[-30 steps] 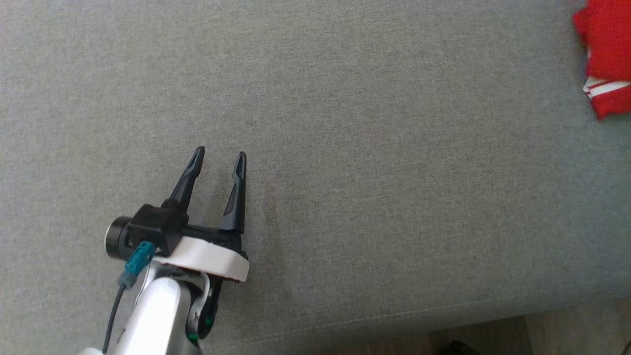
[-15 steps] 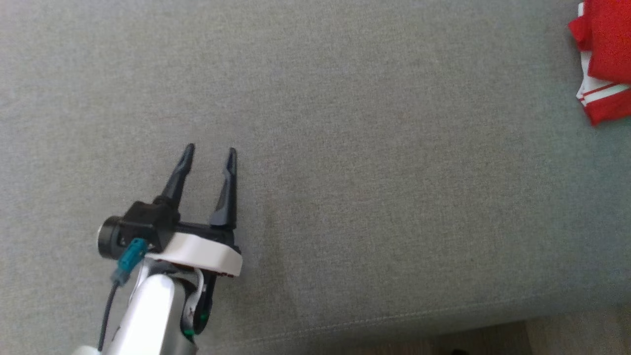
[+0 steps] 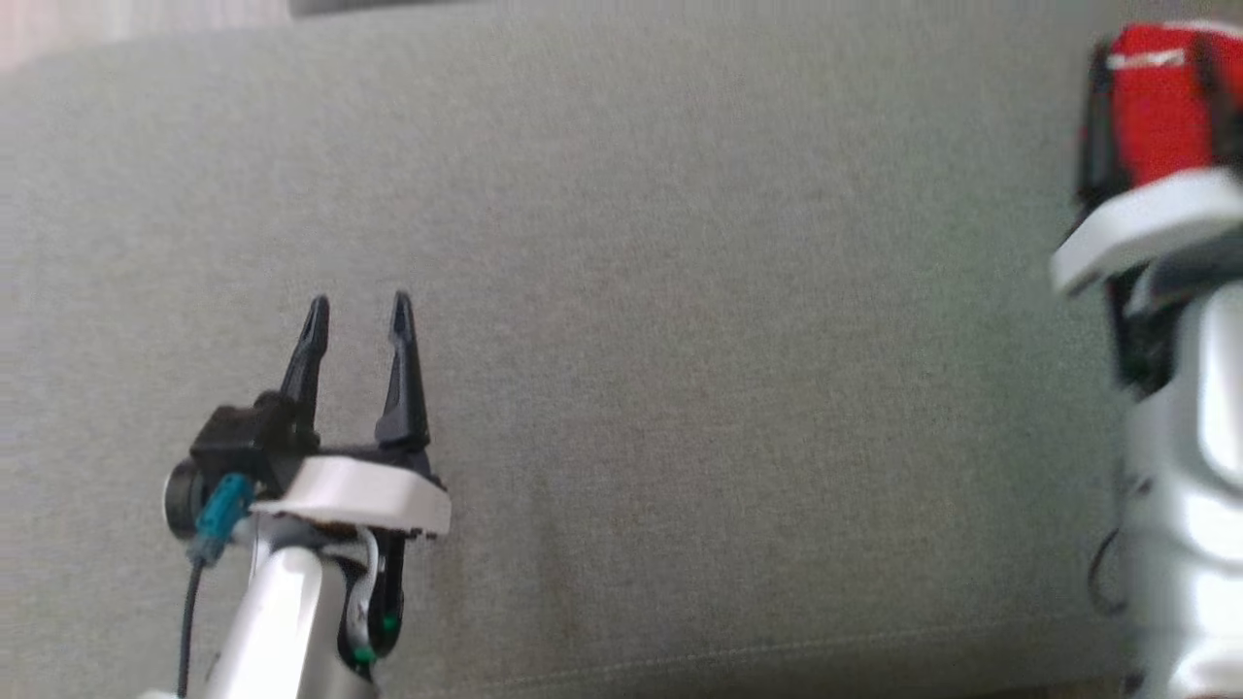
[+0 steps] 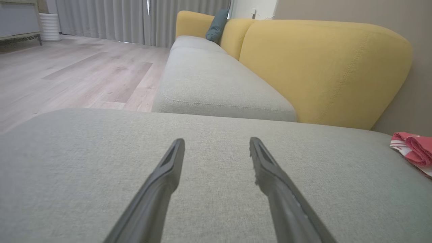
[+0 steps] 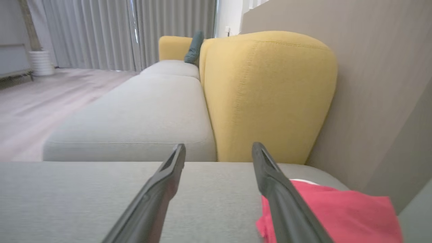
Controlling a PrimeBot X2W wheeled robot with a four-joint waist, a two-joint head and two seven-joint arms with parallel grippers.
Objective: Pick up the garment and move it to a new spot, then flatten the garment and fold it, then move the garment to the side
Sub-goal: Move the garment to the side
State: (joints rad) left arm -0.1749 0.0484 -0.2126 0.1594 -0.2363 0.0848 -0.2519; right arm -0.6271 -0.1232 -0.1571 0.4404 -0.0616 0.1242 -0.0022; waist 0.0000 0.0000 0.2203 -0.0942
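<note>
Both the left tool (image 3: 358, 306) and the right tool (image 5: 218, 146) stand spread and empty, so with the red garment (image 5: 337, 209) lying on the sofa seat (image 5: 101, 189) at the lower right of the right wrist view, you should draw the right tool back and leave the folded garment there.

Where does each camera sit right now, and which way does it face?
Head view: on the head, looking down at the grey cushion; left gripper lower left, right arm at right, garment beyond it.
Left wrist view: low over the cushion, facing the yellow backrest; own open fingers at bottom.
Right wrist view: facing the backrest; own open fingers at bottom, garment at lower right.
Shared: all three show cushion and garment.
</note>
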